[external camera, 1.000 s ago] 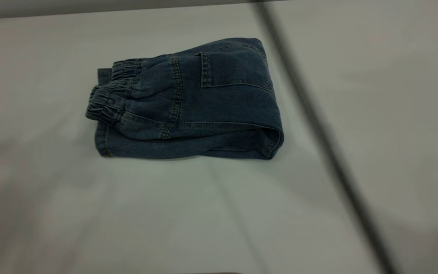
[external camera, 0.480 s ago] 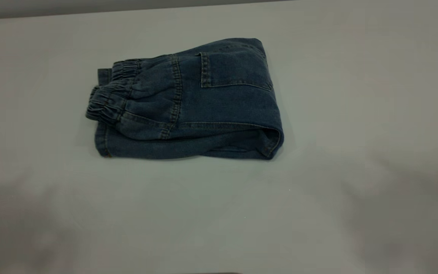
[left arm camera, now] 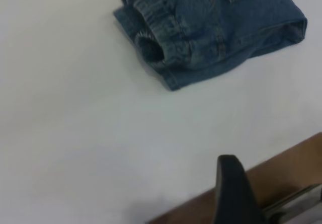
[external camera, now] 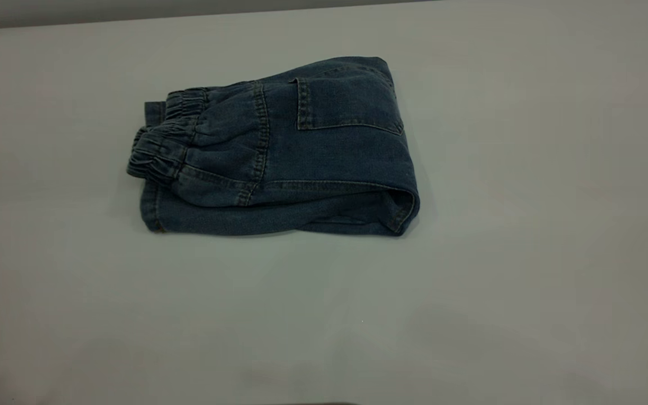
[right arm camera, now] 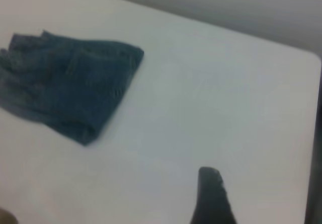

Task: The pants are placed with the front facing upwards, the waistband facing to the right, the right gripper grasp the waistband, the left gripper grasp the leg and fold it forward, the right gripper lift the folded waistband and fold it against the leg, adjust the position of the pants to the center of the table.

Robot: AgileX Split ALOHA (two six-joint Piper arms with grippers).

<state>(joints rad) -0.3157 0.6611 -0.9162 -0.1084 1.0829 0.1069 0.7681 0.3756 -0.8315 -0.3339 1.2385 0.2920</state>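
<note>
The blue denim pants (external camera: 296,152) lie folded in a compact bundle on the white table (external camera: 526,225), a little left of the middle and toward the far side. Their ruched waistband (external camera: 158,149) points left and a back patch pocket (external camera: 346,104) faces up. Neither gripper appears in the exterior view. In the left wrist view the left gripper (left arm camera: 232,191) hangs over the table's near edge, far from the pants (left arm camera: 216,27). The right gripper (right arm camera: 211,196) shows as a black tip over bare tabletop, well apart from the pants (right arm camera: 75,90). Nothing is held.
A brown wooden strip (left arm camera: 287,166) runs along the table edge beside the left gripper. The table's far edge (external camera: 189,14) meets a grey wall. A rounded table corner (right arm camera: 314,58) shows in the right wrist view.
A dark blurred streak that crossed the right side of the exterior view a second ago is gone, and the shadows near the front edge have faded. The pants have not moved.
</note>
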